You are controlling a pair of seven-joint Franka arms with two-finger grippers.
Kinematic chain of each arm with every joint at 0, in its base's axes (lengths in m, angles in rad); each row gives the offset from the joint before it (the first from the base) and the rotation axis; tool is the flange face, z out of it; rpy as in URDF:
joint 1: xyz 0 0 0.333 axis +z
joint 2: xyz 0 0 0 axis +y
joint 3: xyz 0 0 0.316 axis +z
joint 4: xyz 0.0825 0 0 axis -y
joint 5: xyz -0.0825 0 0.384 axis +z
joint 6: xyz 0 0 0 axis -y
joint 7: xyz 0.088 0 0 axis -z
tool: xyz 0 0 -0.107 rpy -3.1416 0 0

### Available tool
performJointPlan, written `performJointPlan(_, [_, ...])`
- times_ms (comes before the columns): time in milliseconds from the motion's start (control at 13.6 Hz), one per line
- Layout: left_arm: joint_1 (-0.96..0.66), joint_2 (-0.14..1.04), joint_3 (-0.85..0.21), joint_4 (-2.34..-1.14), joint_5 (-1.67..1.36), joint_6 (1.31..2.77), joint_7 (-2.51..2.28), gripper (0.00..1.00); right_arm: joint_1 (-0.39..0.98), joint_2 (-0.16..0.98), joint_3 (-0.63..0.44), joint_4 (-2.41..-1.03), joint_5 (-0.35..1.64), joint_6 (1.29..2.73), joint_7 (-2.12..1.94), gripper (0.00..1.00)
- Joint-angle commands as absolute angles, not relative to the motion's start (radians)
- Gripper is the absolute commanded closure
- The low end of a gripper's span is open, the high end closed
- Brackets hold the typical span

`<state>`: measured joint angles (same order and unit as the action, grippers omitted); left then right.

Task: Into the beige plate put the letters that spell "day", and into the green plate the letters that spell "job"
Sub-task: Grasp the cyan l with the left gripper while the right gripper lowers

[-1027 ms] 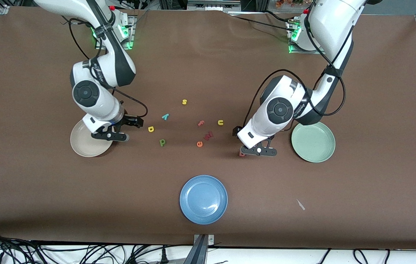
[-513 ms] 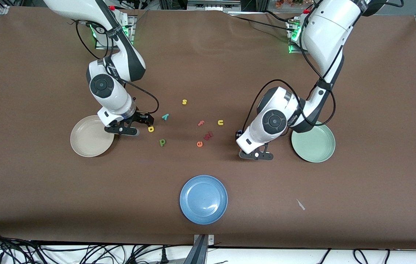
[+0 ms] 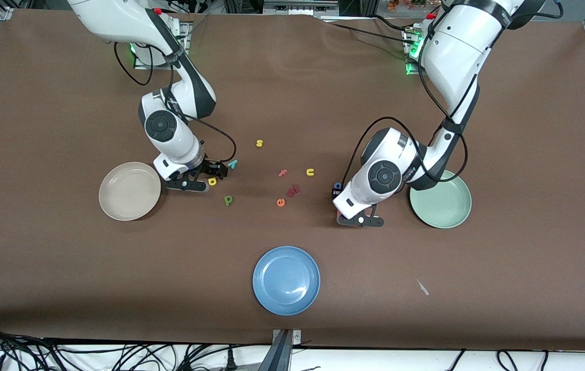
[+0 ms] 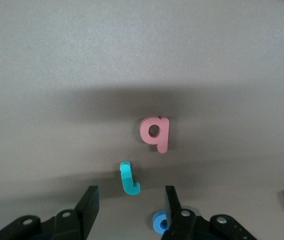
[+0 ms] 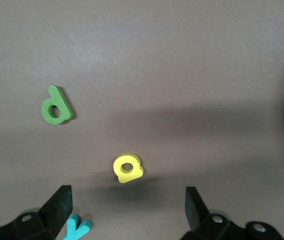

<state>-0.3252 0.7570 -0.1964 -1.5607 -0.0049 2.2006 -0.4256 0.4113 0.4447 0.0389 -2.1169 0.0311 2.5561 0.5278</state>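
While both plates lie bare, I record the following. My right gripper (image 5: 127,192) hangs low over the table with its fingers spread wide and nothing between them, the yellow a (image 5: 128,169) just ahead of the gap. On the front view's clock face, the teal y (image 3: 232,164) lies at one o'clock from that a, the green d (image 3: 228,200) at five o'clock, and the beige plate (image 3: 117,201) at nine.

My left gripper (image 4: 131,190) is down at the table, fingers parted and gripping nothing. The teal j (image 4: 129,179) sits in the gap, the salmon b (image 4: 155,133) just ahead, and the blue o (image 4: 159,222) beside one finger. The green plate (image 3: 440,200) is at three o'clock from it.

Handling judgement: the letters look like matte, flat-cut foam, so I expect them to be very light, soft and easily squashed or flicked aside. I would pinch each across its straight stem or flat sides, low, with light force. The plates look smooth and rigid, with shallow rims.
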Motion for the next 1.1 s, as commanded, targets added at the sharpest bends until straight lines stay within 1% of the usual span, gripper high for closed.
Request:
performJointPlan(0, [-0.336,0.784,-0.187,-1.531,0.017,2.201,-0.460,0.51,0.411,0.465,0.043,-2.111,0.040,2.571,0.474,0.00])
performJointPlan(220, [-0.337,0.799,-0.186,-1.529,0.018,2.203,-0.468,0.58,0.411,0.477,0.043,-2.111,0.040,2.569,0.445,0.01])
performJointPlan(513, [-0.345,0.811,-0.183,-1.529,0.018,2.235,-0.477,0.59,0.408,0.489,0.043,-2.099,0.040,2.565,0.376,0.06])
performJointPlan(587, [-0.347,0.811,-0.181,-1.529,0.018,2.235,-0.480,0.66,0.407,0.489,0.043,-2.097,0.040,2.565,0.358,0.08])
performJointPlan(733, [-0.345,0.811,-0.181,-1.529,0.018,2.235,-0.480,0.86,0.407,0.511,0.043,-2.076,0.040,2.562,0.342,0.08])
performJointPlan(807, [-0.344,0.810,-0.179,-1.529,0.018,2.235,-0.480,0.98,0.407,0.512,0.043,-2.074,0.040,2.560,0.339,0.08])
performJointPlan(880, [-0.339,0.802,-0.176,-1.529,0.020,2.229,-0.477,1.00,0.405,0.514,0.043,-2.074,0.038,2.560,0.334,0.11])
performJointPlan(1027, [-0.324,0.773,-0.173,-1.532,0.020,2.201,-0.474,1.00,0.400,0.518,0.043,-2.068,0.040,2.559,0.308,0.12])
